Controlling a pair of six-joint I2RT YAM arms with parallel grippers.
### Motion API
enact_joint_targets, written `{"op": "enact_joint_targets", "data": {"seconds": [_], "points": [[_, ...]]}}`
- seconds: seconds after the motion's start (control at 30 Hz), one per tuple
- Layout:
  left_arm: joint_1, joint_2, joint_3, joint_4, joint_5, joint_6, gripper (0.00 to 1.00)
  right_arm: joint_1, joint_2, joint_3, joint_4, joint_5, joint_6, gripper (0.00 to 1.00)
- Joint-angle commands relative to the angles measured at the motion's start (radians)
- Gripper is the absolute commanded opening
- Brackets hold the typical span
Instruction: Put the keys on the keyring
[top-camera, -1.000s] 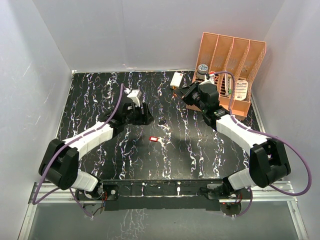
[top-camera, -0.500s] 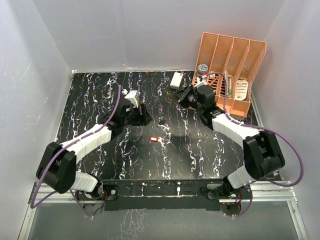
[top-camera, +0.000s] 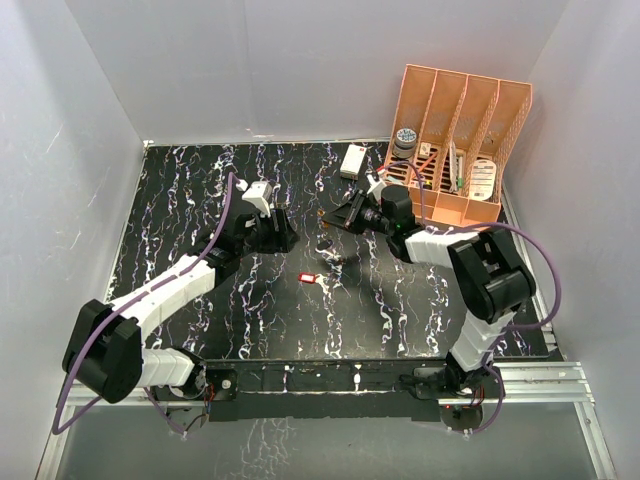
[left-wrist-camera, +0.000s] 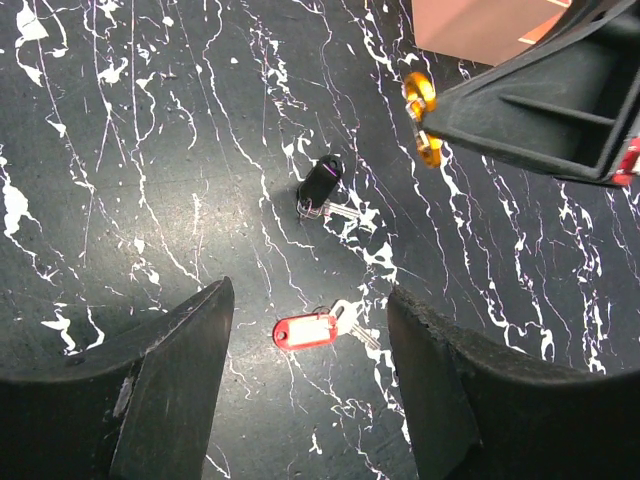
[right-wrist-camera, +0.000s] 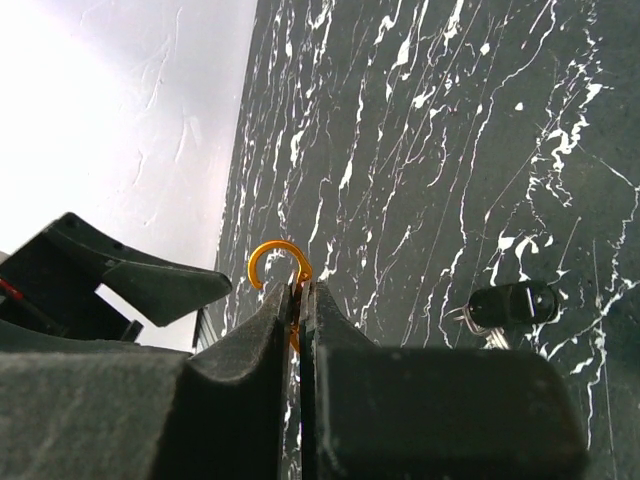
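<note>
A red-tagged key (left-wrist-camera: 310, 330) lies flat on the black marbled table, also seen in the top view (top-camera: 307, 278). My left gripper (left-wrist-camera: 310, 375) is open and hovers above it, one finger on each side, touching nothing; in the top view it is at the table's centre-left (top-camera: 283, 235). My right gripper (right-wrist-camera: 298, 295) is shut on the orange keyring (right-wrist-camera: 279, 258) and holds it above the table, right of the left gripper (top-camera: 336, 219). The ring also shows in the left wrist view (left-wrist-camera: 422, 118). A black-headed key (left-wrist-camera: 322, 184) lies between the grippers (right-wrist-camera: 512, 303).
An orange slotted file rack (top-camera: 460, 125) with items in it stands at the back right. A small white box (top-camera: 352, 160) lies beside it on the table. Grey walls enclose the table on three sides.
My right gripper has swung left and toward the table's middle with the keyring, ending close to the left gripper. My left gripper has shifted slightly left. The keys have not moved.
</note>
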Motion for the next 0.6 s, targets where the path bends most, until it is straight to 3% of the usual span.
{"op": "enact_joint_targets", "data": {"seconds": [0.0,0.57], "points": [[-0.006,-0.033,0.008,-0.019,-0.019,0.015,0.61,-0.003,0.069,0.043,0.133,-0.078,-0.02,0.0],[-0.005,-0.046,0.018,-0.043,-0.041,0.021,0.62,0.034,0.174,0.017,0.211,0.002,-0.036,0.0]]}}
